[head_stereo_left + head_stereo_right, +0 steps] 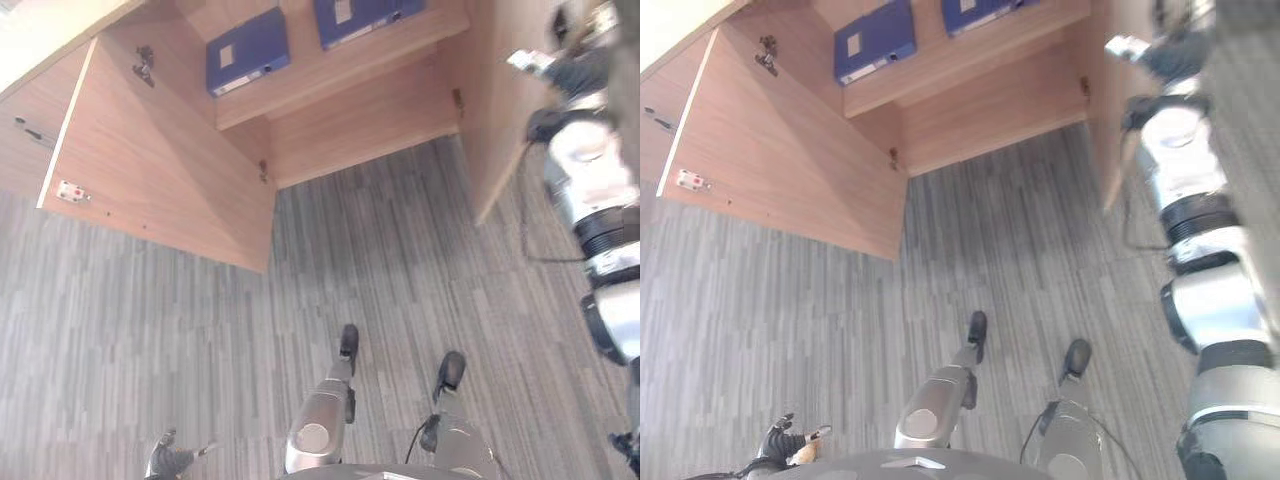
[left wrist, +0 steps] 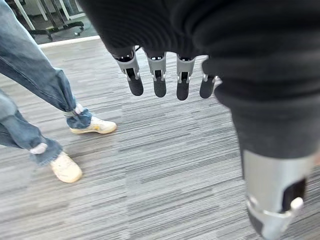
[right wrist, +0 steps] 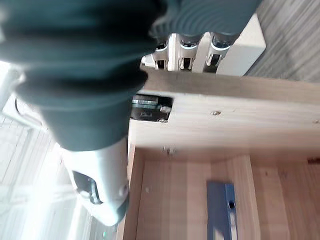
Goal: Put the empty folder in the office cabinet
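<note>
Two blue folders lie flat side by side on a shelf inside the open wooden cabinet (image 1: 350, 120): one folder (image 1: 247, 52) on the left, the other folder (image 1: 360, 15) on the right. A blue folder (image 3: 220, 210) also shows inside the cabinet in the right wrist view. My right hand (image 3: 181, 50) is raised at the edge of the cabinet's right door (image 1: 500, 110), by a metal lock (image 3: 150, 107). My left hand (image 2: 159, 80) hangs low at my left side (image 1: 170, 458), open and holding nothing, over the grey carpet.
The cabinet's left door (image 1: 160, 170) stands wide open over the striped grey carpet (image 1: 420, 250). A person in jeans and light shoes (image 2: 92, 125) stands close by on my left side.
</note>
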`<state>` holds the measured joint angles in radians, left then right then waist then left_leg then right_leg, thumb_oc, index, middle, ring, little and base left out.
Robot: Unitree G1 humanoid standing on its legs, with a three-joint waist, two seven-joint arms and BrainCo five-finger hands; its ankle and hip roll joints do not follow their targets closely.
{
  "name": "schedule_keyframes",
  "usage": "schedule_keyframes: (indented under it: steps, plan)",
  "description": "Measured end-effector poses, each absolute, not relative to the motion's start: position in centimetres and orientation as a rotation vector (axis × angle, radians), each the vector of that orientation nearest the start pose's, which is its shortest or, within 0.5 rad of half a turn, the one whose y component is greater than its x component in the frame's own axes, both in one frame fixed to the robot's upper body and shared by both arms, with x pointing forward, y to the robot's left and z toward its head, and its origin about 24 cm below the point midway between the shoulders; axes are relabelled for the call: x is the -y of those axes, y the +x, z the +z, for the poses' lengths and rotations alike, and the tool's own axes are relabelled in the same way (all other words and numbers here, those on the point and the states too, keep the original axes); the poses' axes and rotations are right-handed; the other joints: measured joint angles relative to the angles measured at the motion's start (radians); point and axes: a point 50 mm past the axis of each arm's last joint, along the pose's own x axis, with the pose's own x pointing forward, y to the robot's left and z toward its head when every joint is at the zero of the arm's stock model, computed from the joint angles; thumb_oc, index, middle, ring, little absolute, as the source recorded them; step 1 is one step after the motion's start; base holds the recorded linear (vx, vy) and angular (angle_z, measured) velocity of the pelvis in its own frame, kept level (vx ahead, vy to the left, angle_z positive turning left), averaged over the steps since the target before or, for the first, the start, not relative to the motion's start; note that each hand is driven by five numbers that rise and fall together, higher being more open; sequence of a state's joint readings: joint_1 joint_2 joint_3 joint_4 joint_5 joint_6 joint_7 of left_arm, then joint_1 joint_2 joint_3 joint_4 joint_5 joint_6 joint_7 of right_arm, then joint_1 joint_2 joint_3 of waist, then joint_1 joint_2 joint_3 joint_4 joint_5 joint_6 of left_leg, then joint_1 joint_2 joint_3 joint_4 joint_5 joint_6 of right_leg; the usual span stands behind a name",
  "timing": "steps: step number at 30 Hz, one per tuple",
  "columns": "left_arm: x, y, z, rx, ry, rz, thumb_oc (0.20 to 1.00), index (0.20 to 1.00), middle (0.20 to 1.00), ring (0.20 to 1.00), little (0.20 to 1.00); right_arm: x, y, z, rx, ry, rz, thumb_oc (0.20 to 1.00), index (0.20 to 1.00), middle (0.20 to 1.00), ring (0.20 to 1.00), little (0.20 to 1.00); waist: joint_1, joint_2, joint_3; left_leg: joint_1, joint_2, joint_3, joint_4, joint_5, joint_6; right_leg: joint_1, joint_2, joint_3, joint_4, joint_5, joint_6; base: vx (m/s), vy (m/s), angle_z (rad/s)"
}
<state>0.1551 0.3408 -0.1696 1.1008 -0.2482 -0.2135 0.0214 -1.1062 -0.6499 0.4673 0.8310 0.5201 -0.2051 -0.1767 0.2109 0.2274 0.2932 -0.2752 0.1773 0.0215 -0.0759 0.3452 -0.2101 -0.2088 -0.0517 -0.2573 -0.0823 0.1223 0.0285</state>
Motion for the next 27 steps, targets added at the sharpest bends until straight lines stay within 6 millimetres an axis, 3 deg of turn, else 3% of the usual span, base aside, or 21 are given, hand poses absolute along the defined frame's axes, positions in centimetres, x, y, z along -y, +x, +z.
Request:
schedule_keyframes:
  steps: [1,3,5,7,8,10,11,12,14,15,16,20,21,24,25,27]
  plan:
    - [-27.0,7.6,-14.4,-1.015,0.193,0.226,1.0,1.0,1.0,1.0,1.0,20.3,40.2,22.9,0.365,-0.335,-0.044,1.0,1.0,1.0,1.0,1.0,0.002,-0.022,-0.011,0.018,0.006,0.0,-0.001,-0.003,-0.003,0.024,0.005,-0.01,0.0,-0.006,-0.008,0.06,0.043,0.14]
    - [-26.8,7.8,-14.4,-1.011,0.191,0.223,1.0,1.0,1.0,1.0,1.0,18.5,40.3,21.8,0.344,-0.332,0.031,1.0,1.0,1.0,1.0,1.0,0.004,-0.051,-0.011,0.024,0.011,-0.001,0.0,-0.011,-0.013,0.033,0.012,-0.017,-0.001,-0.009,-0.011,0.06,0.054,0.17]
    - [-26.5,8.5,-14.4,-1.004,0.196,0.207,1.0,1.0,1.0,1.0,1.0,17.8,40.3,20.5,0.308,-0.331,0.066,1.0,1.0,1.0,1.0,1.0,0.016,-0.056,-0.011,0.039,0.012,-0.001,0.0,-0.027,-0.019,0.059,0.014,-0.032,-0.004,-0.015,-0.011,0.06,0.028,0.24]
    - [-26.7,8.0,-14.6,-1.022,0.201,0.22,1.0,1.0,1.0,1.0,1.0,16.2,40.3,19.6,0.289,-0.357,0.131,1.0,1.0,1.0,1.0,1.0,0.039,-0.058,-0.02,0.061,0.015,0.001,0.0,-0.078,-0.004,0.076,0.018,-0.032,-0.005,-0.02,-0.012,0.04,0.022,0.03]
    - [-26.7,8.0,-14.6,-1.022,0.201,0.22,1.0,1.0,1.0,1.0,1.0,16.2,40.3,19.6,0.289,-0.357,0.131,1.0,1.0,1.0,1.0,1.0,0.039,-0.058,-0.02,0.061,0.015,0.001,0.0,-0.078,-0.004,0.076,0.018,-0.032,-0.005,-0.02,-0.012,0.05,0.078,-0.05]
    - [-27.1,7.4,-14.6,-1.043,0.195,0.257,1.0,1.0,1.0,1.0,1.0,15.6,40.2,18.6,0.264,-0.388,0.169,1.0,1.0,1.0,1.0,1.0,0.051,-0.063,-0.04,0.078,0.015,0.002,0.0,-0.139,0.023,0.092,0.018,-0.035,-0.006,-0.02,-0.002,0.05,0.082,0.05]
    - [-27.4,7.2,-14.6,-1.049,0.19,0.286,1.0,1.0,1.0,1.0,1.0,14.9,40.1,17.8,0.245,-0.406,0.19,1.0,1.0,1.0,1.0,1.0,0.06,-0.087,-0.049,0.089,-0.003,0.003,0.0,-0.155,0.035,0.106,0.001,-0.036,-0.003,-0.013,0.012,0.02,0.045,0.11]
    - [-27.4,7.2,-14.6,-1.049,0.19,0.286,1.0,1.0,1.0,1.0,1.0,14.9,40.1,17.8,0.245,-0.406,0.19,1.0,1.0,1.0,1.0,1.0,0.06,-0.087,-0.049,0.089,-0.003,0.003,0.0,-0.155,0.035,0.106,0.001,-0.036,-0.003,-0.013,0.012,0.0,0.071,0.11]
    - [-28.0,6.9,-14.5,-1.055,0.195,0.311,1.0,1.0,1.0,1.0,1.0,13.5,40.0,16.8,0.227,-0.389,0.232,1.0,1.0,1.0,1.0,1.0,0.073,-0.132,-0.087,0.092,-0.025,0.003,-0.001,-0.163,0.046,0.111,-0.021,-0.038,-0.004,-0.013,0.025,0.02,0.083,0.12]
    - [-28.0,7.3,-14.4,-1.047,0.196,0.311,1.0,1.0,1.0,1.0,1.0,13.4,40.1,16.4,0.213,-0.396,0.226,1.0,1.0,1.0,1.0,1.0,0.076,-0.141,-0.096,0.092,-0.033,-0.004,-0.001,-0.164,0.048,0.12,-0.027,-0.053,-0.001,-0.011,0.03,0.04,0.071,0.52]
    - [-28.1,8.5,-14.3,-1.032,0.198,0.317,1.0,1.0,1.0,1.0,1.0,14.8,40.5,14.4,0.108,-0.412,0.16,1.0,1.0,1.0,1.0,1.0,0.081,-0.151,-0.105,0.115,-0.042,-0.034,0.0,-0.164,0.052,0.161,-0.034,-0.085,-0.002,-0.019,0.032,0.02,0.079,0.55]
    - [-27.9,9.0,-14.1,-1.013,0.215,0.305,1.0,1.0,1.0,1.0,1.0,15.7,39.9,11.3,0.006,-0.394,0.114,1.0,1.0,1.0,1.0,1.0,0.109,-0.204,-0.143,0.131,-0.055,-0.037,0.0,-0.175,0.065,0.18,-0.044,-0.088,-0.003,-0.033,0.044,0.03,0.036,0.16]
    - [-27.9,9.1,-13.9,-0.996,0.218,0.308,1.0,1.0,1.0,1.0,1.0,16.4,39.2,9.7,-0.024,-0.386,0.1,1.0,1.0,1.0,1.0,1.0,0.11,-0.211,-0.147,0.145,-0.059,-0.039,0.0,-0.176,0.066,0.197,-0.044,-0.092,-0.001,-0.033,0.045,0.01,0.001,0.12]
    - [-29.4,9.2,-12.7,-0.913,0.23,0.429,1.0,1.0,1.0,1.0,1.0,18.4,33.1,0.4,-0.252,-0.325,0.079,1.0,1.0,1.0,1.0,1.0,0.114,-0.258,-0.183,0.185,-0.064,-0.045,-0.001,-0.198,0.071,0.24,-0.056,-0.106,-0.006,-0.062,0.047,0.03,-0.02,0.11]
    - [-29.4,9.2,-12.7,-0.913,0.23,0.429,1.0,1.0,1.0,1.0,1.0,18.4,33.1,0.4,-0.252,-0.325,0.079,1.0,1.0,1.0,1.0,1.0,0.114,-0.258,-0.183,0.185,-0.064,-0.045,-0.001,-0.198,0.071,0.24,-0.056,-0.106,-0.006,-0.062,0.047,0.03,-0.013,-0.04]
    - [-31.6,7.9,-12.1,-0.909,0.218,0.607,1.0,1.0,1.0,1.0,1.0,18.7,26.1,-6.1,-0.454,-0.271,0.099,1.0,1.0,1.0,1.0,1.0,0.097,-0.277,-0.195,0.203,-0.061,-0.036,-0.001,-0.199,0.071,0.253,-0.052,-0.096,-0.004,-0.064,0.052,0.05,-0.013,-0.14]
